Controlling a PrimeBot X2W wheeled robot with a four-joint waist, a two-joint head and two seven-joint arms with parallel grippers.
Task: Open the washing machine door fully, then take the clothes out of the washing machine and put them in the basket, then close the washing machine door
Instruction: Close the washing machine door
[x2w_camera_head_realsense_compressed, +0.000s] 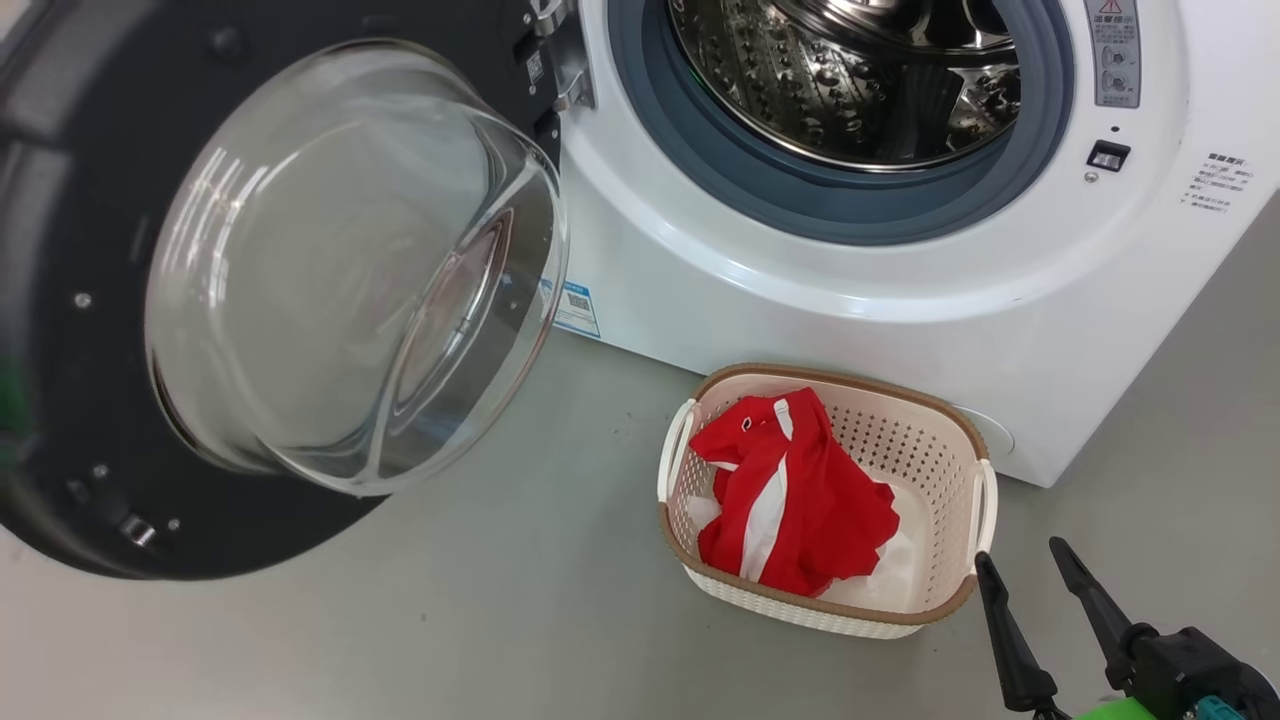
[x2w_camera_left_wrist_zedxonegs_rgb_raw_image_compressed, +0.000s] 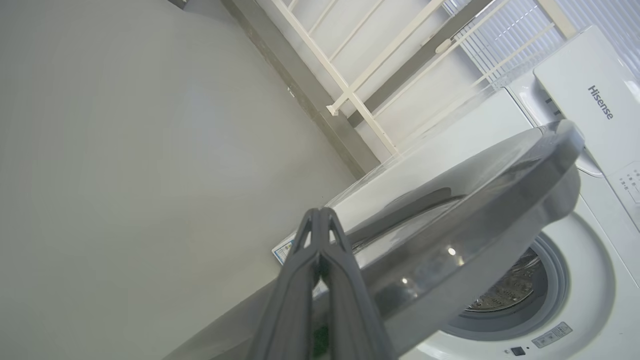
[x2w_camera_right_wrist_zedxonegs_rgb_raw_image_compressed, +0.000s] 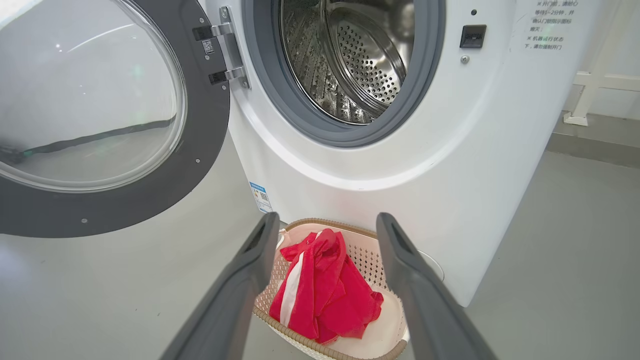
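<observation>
Fingers of the right gripper (x2w_camera_head_realsense_compressed: 1022, 553) stand wide apart and hold nothing. They hover well above the grey floor (x2w_camera_head_realsense_compressed: 450, 630), back from the basket (x2w_camera_head_realsense_compressed: 905, 440). In the right wrist view they frame the basket between them.

Fingers of the left gripper (x2w_camera_left_wrist_zedxonegs_rgb_raw_image_compressed: 320, 212) are pressed together with nothing between them. Their tips are close against the glossy outer face of the washing machine door (x2w_camera_head_realsense_compressed: 350, 270); whether they touch it cannot be told. The door hangs swung out to the left on its hinge (x2w_camera_head_realsense_compressed: 565, 60), and its clear glass bowl bulges from the dark grey inner face.

On the washing machine (x2w_camera_head_realsense_compressed: 800, 290), the perforated steel drum (x2w_camera_head_realsense_compressed: 840, 90) is open to view inside the grey rubber gasket (x2w_camera_head_realsense_compressed: 760, 185). A small blue label (x2w_camera_head_realsense_compressed: 577, 308) sits at the lower left corner of its front.

The red clothes (x2w_camera_head_realsense_compressed: 800, 490), striped with white, lie crumpled inside the basket, toward its left side. The basket stands on the floor just in front of the machine's lower front.
</observation>
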